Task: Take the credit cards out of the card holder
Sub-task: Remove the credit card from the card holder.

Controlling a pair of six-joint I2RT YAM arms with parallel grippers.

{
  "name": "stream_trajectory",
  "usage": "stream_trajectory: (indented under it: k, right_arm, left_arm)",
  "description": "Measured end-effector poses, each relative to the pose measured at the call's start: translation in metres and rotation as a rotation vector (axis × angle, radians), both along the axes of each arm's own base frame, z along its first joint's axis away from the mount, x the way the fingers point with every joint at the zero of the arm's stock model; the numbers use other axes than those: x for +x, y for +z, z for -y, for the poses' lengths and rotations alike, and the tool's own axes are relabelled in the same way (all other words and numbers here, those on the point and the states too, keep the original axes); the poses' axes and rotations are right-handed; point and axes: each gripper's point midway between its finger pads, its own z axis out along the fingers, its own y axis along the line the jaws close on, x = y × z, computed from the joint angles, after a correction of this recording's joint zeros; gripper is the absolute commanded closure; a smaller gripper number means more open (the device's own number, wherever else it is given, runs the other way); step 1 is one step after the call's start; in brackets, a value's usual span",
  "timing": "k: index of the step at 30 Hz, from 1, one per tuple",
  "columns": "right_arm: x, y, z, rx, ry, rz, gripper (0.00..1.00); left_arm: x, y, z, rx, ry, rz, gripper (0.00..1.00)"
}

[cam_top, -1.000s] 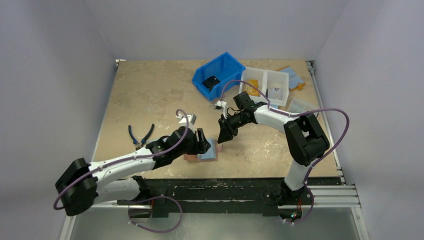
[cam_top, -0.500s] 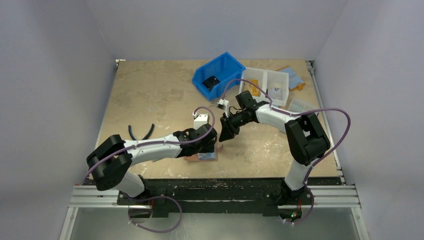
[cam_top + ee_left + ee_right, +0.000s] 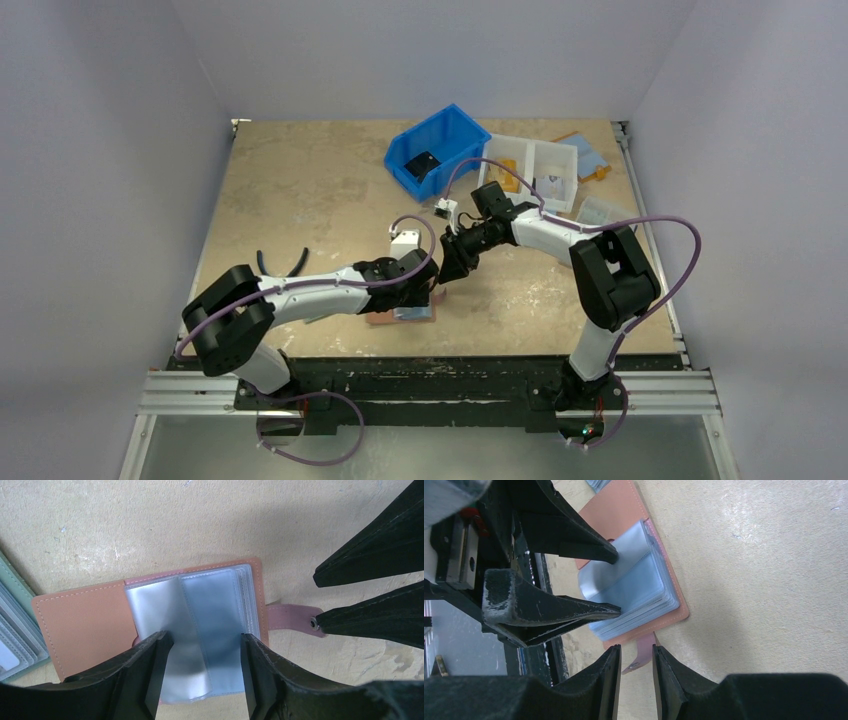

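I see left gripper (image 3: 205,645) half open, 2 tips on card holder (image 3: 85,625) sleeves (image 3: 200,605); right gripper (image 3: 636,652) narrowly parted astride snap tab (image 3: 290,620), not clamped.

Quick tally, here we go: 2 hands, the left hand (image 3: 204,645) and the right hand (image 3: 636,655). On the desk (image 3: 300,180) there's 1 open card holder (image 3: 85,625) w/ 1 snap tab (image 3: 290,620), and 1 green-edged holder (image 3: 10,625). Then 1 blue bin (image 3: 455,130) w/ 1 black item (image 3: 424,163), 1 clear tray (image 3: 531,160) w/ 2 compartments, 1 folder (image 3: 583,152), 1 pr pliers (image 3: 264,262). Clear sleeves (image 3: 220,630): a stack, too many layers to count.
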Motion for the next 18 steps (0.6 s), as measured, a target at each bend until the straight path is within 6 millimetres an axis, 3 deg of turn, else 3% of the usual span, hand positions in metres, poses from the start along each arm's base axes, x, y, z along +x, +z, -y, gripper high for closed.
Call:
stream_trajectory:
  k: [3,8,10,14,18]
  right_arm:
    - [0.000,0.000,0.000,0.000,0.000,0.000,0.64]
    - [0.000,0.000,0.000,0.000,0.000,0.000,0.64]
    - [0.000,0.000,0.000,0.000,0.000,0.000,0.64]
    - [0.000,0.000,0.000,0.000,0.000,0.001,0.64]
    - [0.000,0.000,0.000,0.001,0.003,0.005,0.64]
  left_arm:
    - [0.002,-0.001,-0.001,0.013,0.006,0.003,0.51]
    - [0.003,-0.001,-0.005,0.035,0.020,0.017,0.83]
    - [0.004,-0.001,-0.006,0.035,0.030,0.022,0.89]
    - [0.001,-0.001,-0.015,0.034,0.043,0.034,0.94]
    - [-0.004,0.003,-0.034,-0.032,0.077,0.035,0.89]
